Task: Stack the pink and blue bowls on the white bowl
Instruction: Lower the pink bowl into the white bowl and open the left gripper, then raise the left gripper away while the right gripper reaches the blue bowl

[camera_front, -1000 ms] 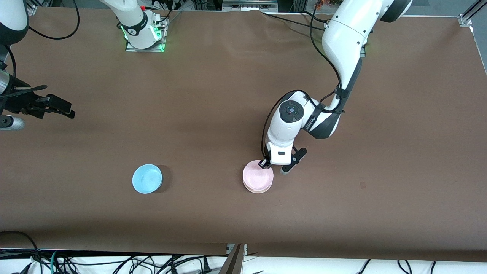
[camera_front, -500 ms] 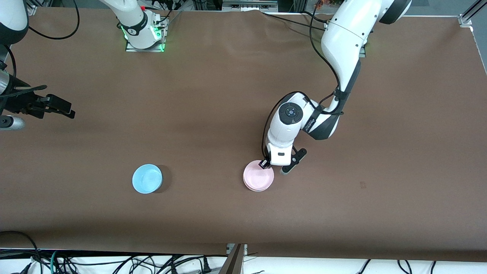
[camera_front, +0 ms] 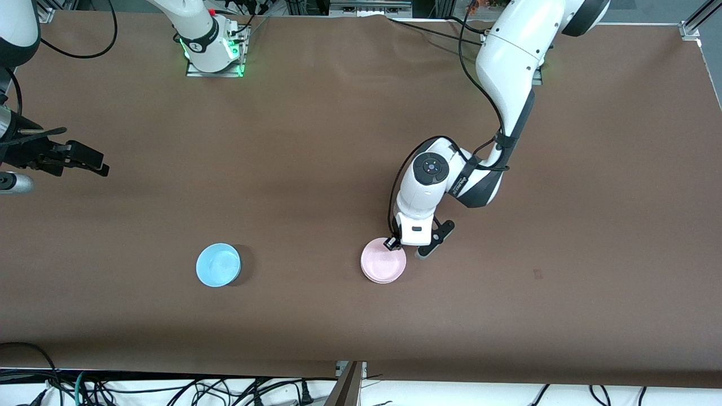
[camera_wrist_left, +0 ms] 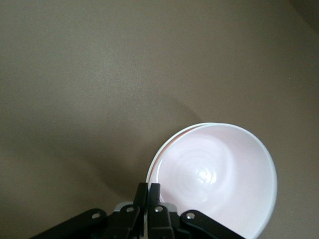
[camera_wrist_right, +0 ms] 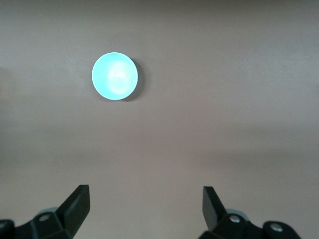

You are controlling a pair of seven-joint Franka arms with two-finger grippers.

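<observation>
The pink bowl (camera_front: 383,263) sits nested on the white bowl (camera_wrist_left: 160,158), the landmark here, on the brown desk (camera_front: 592,225). The blue bowl (camera_front: 218,264) lies well apart from that stack, toward the right arm's end. The left hand (camera_front: 403,246) pinches the pink bowl's rim, fingers (camera_wrist_left: 147,199) nearly together. The right hand (camera_wrist_right: 144,206) waits with fingers spread, holding nothing.

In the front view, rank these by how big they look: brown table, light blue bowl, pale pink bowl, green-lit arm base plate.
1. Brown table, by far the largest.
2. Green-lit metal base plate.
3. Pale pink plastic bowl and light blue plastic bowl: these look alike, so I won't rank them.
</observation>
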